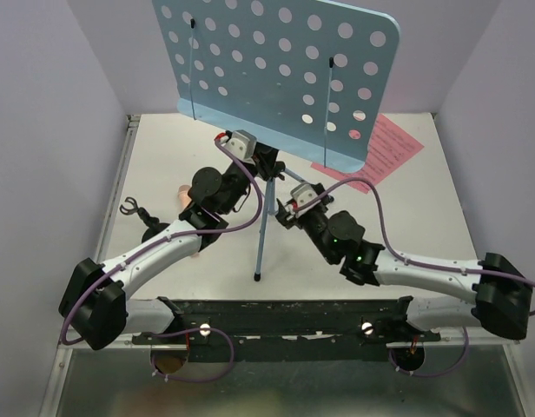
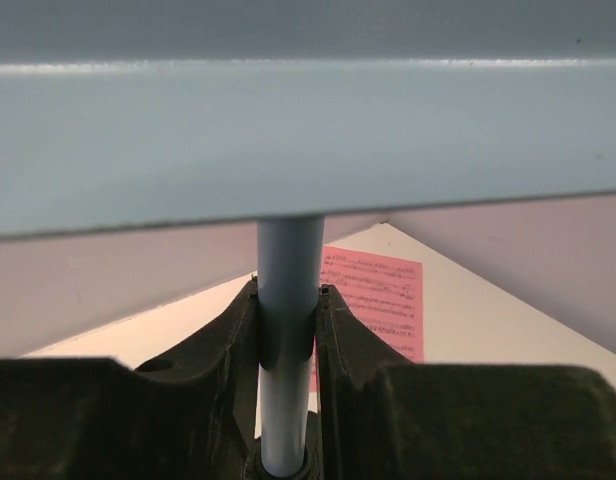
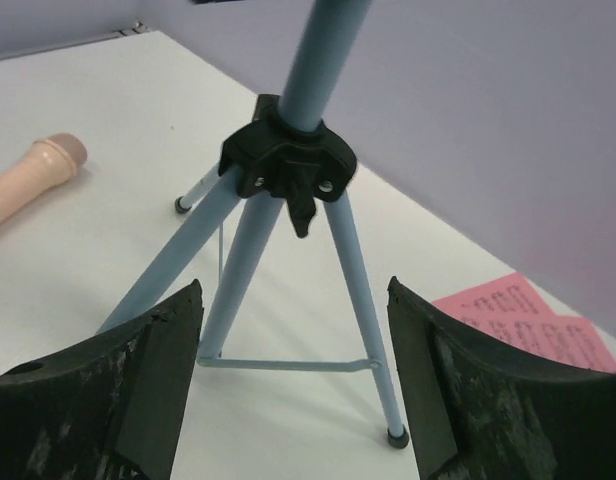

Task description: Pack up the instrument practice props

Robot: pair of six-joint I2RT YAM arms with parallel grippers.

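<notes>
The light-blue music stand stands upright mid-table, its hole-dotted desk (image 1: 280, 69) at the back and its tripod legs (image 1: 261, 243) spread below. My left gripper (image 1: 266, 167) (image 2: 288, 290) is shut on the stand's pole (image 2: 288, 390) just under the desk. My right gripper (image 1: 282, 215) (image 3: 293, 287) is open beside the legs, facing the black leg hub (image 3: 288, 165), with nothing between its fingers. Pink sheet-music pages (image 1: 393, 143) (image 2: 383, 300) (image 3: 528, 325) lie at the back right. The beige-pink microphone (image 1: 182, 198) (image 3: 28, 180) lies left of the stand, partly hidden by my left arm.
A small black mic stand (image 1: 132, 208) sits near the left edge of the white table (image 1: 406, 217). Lilac walls close in the left, back and right sides. The black arm-base rail (image 1: 285, 317) runs along the near edge.
</notes>
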